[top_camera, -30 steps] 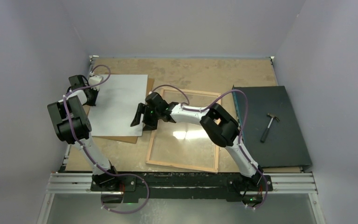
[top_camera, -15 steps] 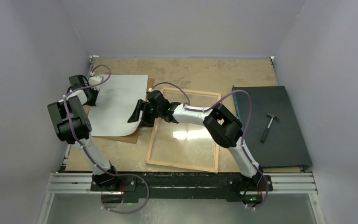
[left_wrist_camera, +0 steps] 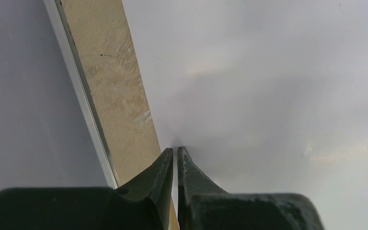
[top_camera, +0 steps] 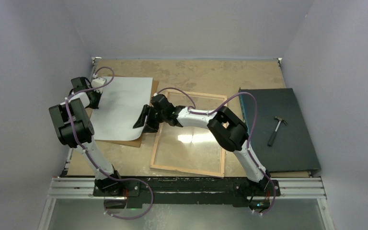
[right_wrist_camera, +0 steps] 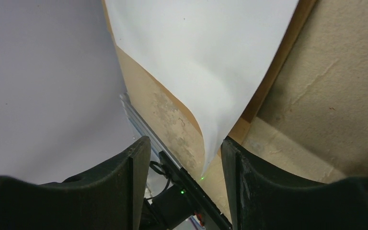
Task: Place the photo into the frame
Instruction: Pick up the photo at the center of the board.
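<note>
Plainly, the photo [top_camera: 122, 108] lies white back up on the brown backing board [top_camera: 124, 142], toward the left edge of the table [top_camera: 196, 74] and nearer its far edge than its near one. Its right near corner curls up off the board. In the right wrist view that raised corner hangs between the fingers of the right gripper [right_wrist_camera: 186, 143], which stand wide apart with neither pad pressing the paper. The left gripper [left_wrist_camera: 175, 151] is closed thin on the photo's left edge, so the sheet is held on one side only.

The step in hand looks to be a second hold on the lifted corner. To do it well, the right fingers should close squarely over the paper's margin. They need to reach deep enough that the corner cannot slip out, yet not catch the board beneath. A thin print creases easily, so both holds should rise together with the sheet lightly taut, not pulled.

The frame [top_camera: 187, 170] lies wood side up just beside the board, toward the middle of the table, and a glare suggests a clear pane inside it. The carry is short; the print should go in white back up, corners squared to the rails. The dark mat [top_camera: 287, 139] with the hammer [top_camera: 275, 128] sits along the right edge, well apart.
</note>
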{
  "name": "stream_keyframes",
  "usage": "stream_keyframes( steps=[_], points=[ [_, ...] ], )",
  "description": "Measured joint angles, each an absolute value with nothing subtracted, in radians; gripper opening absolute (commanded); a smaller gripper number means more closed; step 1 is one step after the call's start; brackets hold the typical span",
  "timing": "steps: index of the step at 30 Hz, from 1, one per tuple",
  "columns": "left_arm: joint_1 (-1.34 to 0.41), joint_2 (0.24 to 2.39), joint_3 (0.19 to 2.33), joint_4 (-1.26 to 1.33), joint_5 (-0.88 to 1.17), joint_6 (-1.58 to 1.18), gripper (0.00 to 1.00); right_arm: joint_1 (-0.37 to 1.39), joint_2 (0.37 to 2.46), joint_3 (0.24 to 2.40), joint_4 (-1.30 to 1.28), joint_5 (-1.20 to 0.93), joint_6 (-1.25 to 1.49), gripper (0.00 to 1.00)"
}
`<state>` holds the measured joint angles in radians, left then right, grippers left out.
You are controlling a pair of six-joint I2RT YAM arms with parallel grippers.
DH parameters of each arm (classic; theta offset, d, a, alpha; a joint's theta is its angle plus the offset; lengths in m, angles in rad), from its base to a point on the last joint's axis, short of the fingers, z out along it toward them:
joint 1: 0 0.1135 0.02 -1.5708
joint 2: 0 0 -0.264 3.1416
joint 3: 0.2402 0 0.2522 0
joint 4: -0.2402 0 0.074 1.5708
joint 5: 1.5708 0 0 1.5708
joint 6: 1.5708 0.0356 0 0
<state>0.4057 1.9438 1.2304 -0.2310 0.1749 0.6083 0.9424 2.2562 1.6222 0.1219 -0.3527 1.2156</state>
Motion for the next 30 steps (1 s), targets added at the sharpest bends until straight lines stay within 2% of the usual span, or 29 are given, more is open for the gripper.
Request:
stream_keyframes(
  steps=[21,30],
  points=[
    [0.405,1.944,1.24,-0.262,0.195,0.606,0.04,0.962,2.259,1.566,0.083,-0.229,1.308,0.54],
    [0.405,1.944,1.24,-0.264,0.197,0.607,0.04,0.98,2.252,1.517,0.177,-0.216,1.356,0.42]
  ],
)
